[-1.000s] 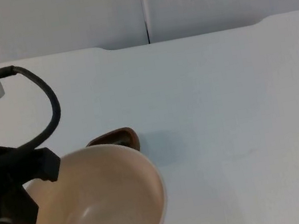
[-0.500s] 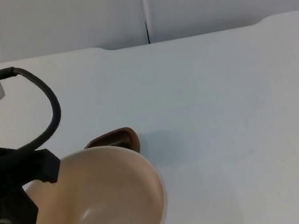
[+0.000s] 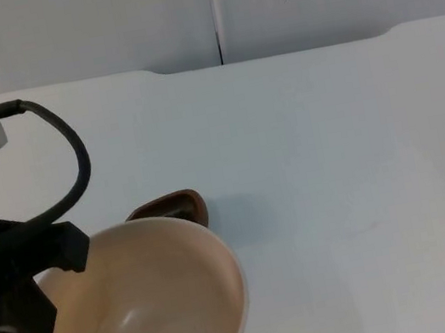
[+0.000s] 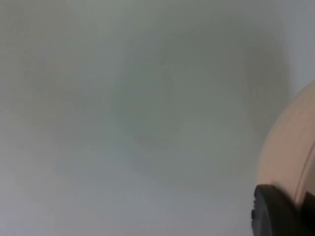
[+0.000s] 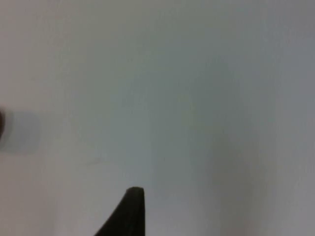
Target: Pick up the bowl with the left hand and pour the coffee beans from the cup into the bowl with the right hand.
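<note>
Lifted at the lower left of the top view: a cream bowl [image 3: 135, 307], tipped slightly toward the camera, pinched at its left rim by the left gripper [image 3: 37, 285], black fingers closed across the rim, one inside and one outside. Inside the bowl: bare glaze, no beans visible. Just behind the far rim, partly hidden: a brown cup [image 3: 174, 207], resting on the white table [image 3: 333, 156], dark contents barely made out at its mouth. Along the top edge: the grey partition wall [image 3: 94, 25], split by one dark seam.

From the left wrist camera: the bowl's pale outer wall [image 4: 290, 147] against a black fingertip [image 4: 273, 211], with soft grey table beyond. From the right wrist camera: one black fingertip [image 5: 129, 211] over bare table and a dark smudge at the frame's edge, too vague to name. Right gripper on the move outside the overhead frame; spacing of its fingers impossible to tell.

Judged stage: bowl pickup done, cup not yet grasped. Likely trouble from here: a one-sided rim pinch on a wide, smooth bowl, prone to swivelling or slipping once weight lands inside. Cup sitting close under the raised bowl, so a crowded reach for the right arm, with a risk of knocking the cup over or clipping the bowl. A fast or high pour: beans bouncing off the hard glaze onto the table.
</note>
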